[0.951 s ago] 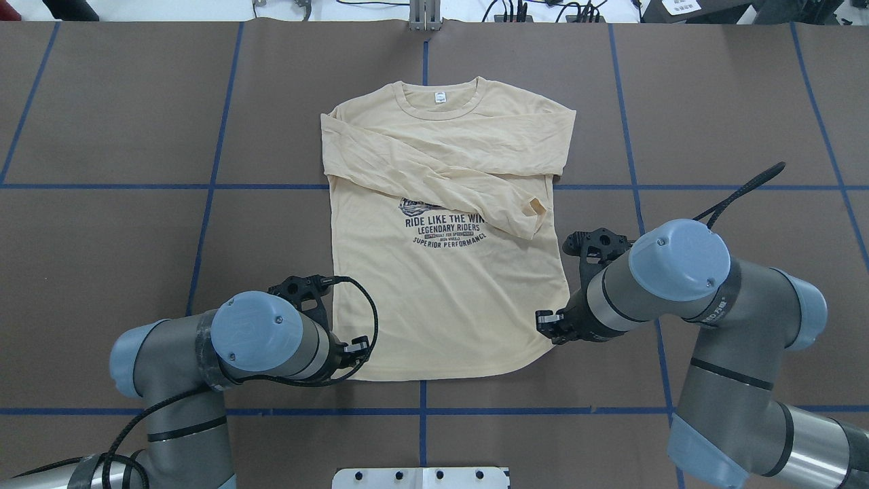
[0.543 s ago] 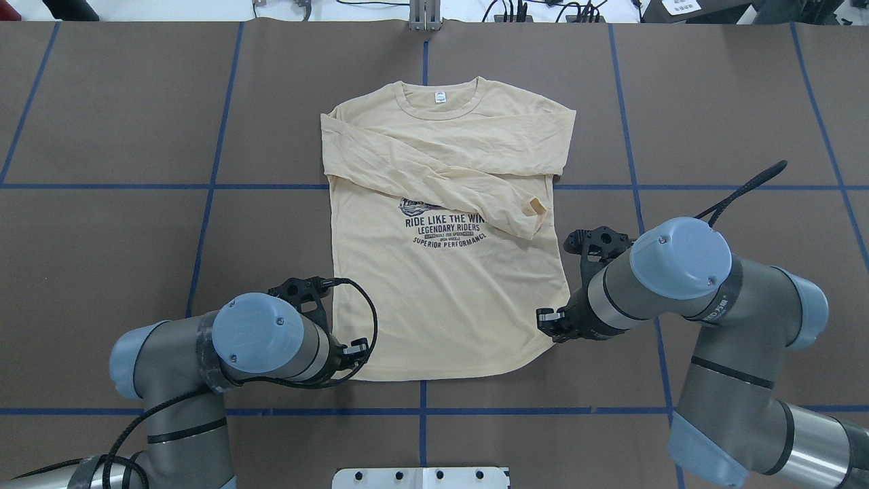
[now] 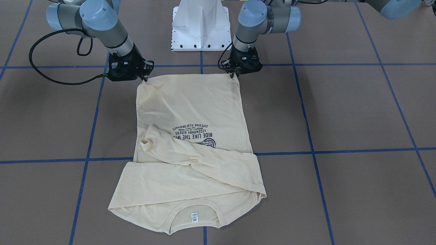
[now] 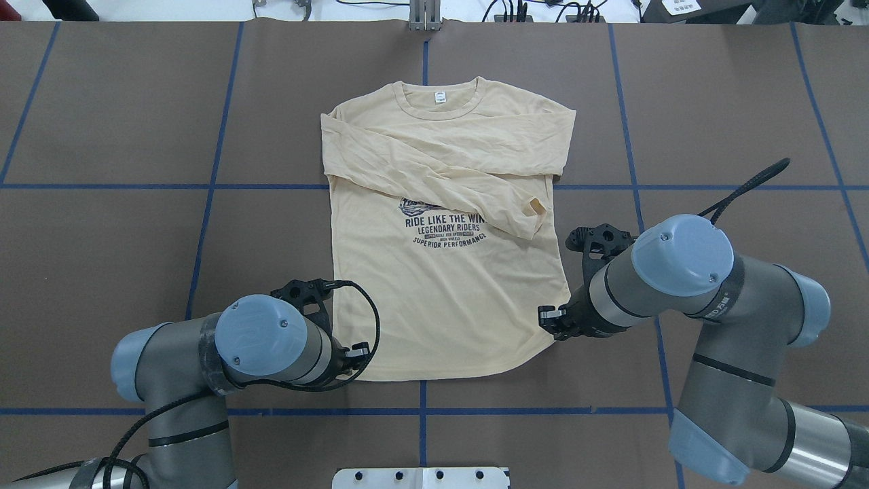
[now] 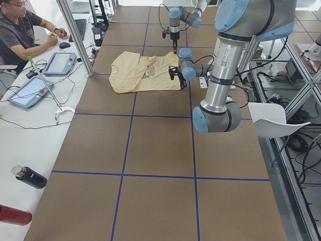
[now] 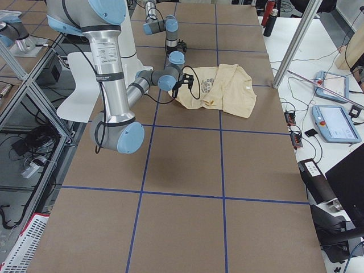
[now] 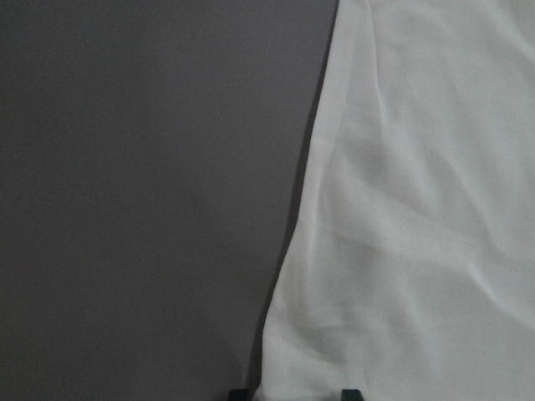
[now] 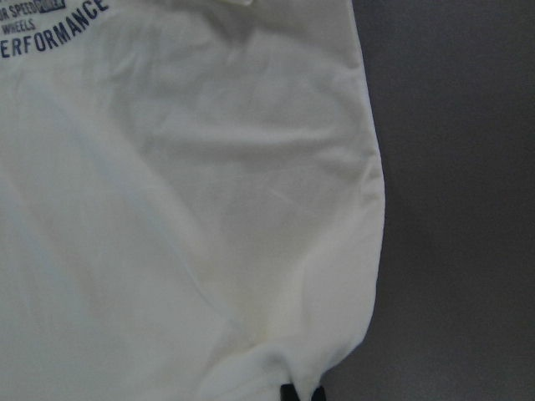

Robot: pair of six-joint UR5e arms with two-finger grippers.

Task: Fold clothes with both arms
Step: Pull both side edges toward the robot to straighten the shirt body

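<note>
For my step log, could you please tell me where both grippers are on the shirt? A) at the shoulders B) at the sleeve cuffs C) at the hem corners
C: the left gripper and the right gripper each sit at a hem corner of the shirt, on the robot's side.

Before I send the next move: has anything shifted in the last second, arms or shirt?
Barely. The left gripper crept slightly back toward the robot's base and the right gripper crept slightly away from it, each staying at its hem corner of the shirt. The left gripper is closing on its corner; the right one stays closed. The shirt lies flat exactly as before, sleeves crossed over the chest and hem lifted a little only at the right gripper.
</note>
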